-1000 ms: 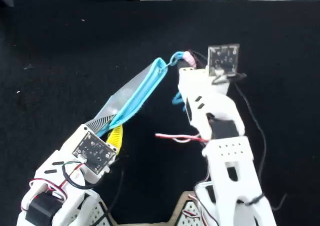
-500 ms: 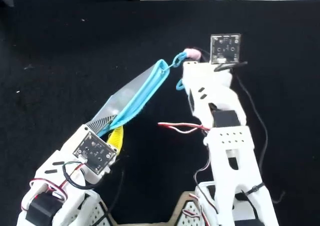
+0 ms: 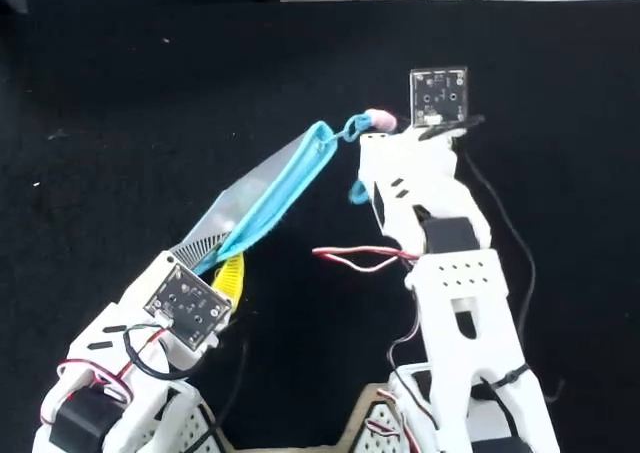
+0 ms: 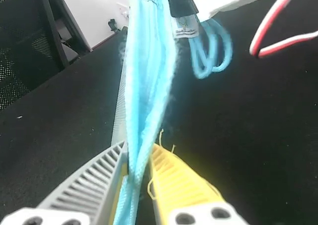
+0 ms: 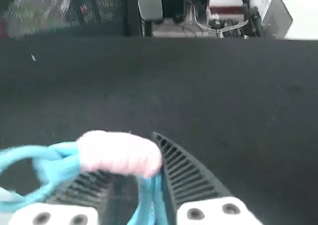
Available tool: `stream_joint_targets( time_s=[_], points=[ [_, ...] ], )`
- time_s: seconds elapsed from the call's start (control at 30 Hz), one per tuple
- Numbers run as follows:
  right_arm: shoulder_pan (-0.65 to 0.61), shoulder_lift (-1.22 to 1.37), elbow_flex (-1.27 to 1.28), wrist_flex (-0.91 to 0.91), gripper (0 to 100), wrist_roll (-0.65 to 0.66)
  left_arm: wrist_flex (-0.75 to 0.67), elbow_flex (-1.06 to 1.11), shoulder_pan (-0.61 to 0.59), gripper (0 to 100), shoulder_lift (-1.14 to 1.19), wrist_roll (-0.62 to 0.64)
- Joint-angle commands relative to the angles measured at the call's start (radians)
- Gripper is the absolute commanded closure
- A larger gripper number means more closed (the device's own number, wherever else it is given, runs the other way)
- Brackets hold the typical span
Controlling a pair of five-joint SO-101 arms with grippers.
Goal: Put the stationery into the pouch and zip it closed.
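Pouch (image 3: 268, 191) stretches taut over the black worktop (image 3: 110, 113), its near end clenched in the left pincer (image 4: 137, 158); the right pincer (image 5: 133, 173) grips its pink-tipped blue cord (image 5: 119, 153).

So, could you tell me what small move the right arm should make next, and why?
Probably a short pull away from the left fingers, to finish zipping: the right fingers pinch the blue cord by the pink bead, the pouch is stretched taut, and its blue edges look closed.
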Motion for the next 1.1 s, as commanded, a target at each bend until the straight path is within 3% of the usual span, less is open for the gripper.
stream_joint_targets(
  time_s=[0.0, 0.07, 0.37, 0.73, 1.07],
  points=[
    [-0.028, -0.019, -0.107, 0.144, 77.1, 0.009, 0.023, 0.019, -0.004, 97, 0.005, 0.014],
    [-0.043, -0.019, -0.119, 0.184, 73.3, 0.005, 0.021, 0.022, -0.004, 97, 0.005, 0.014],
    [-0.170, -0.068, -0.088, 0.203, 77.6, 0.064, 0.021, 0.022, -0.002, 97, 0.005, 0.014],
    [-0.307, -0.466, 0.142, 0.173, 77.9, 0.206, 0.021, 0.022, -0.002, 97, 0.005, 0.014],
    [-0.269, -0.472, 0.209, 0.048, 77.9, 0.130, 0.023, 0.024, -0.002, 97, 0.005, 0.014]
  ],
)
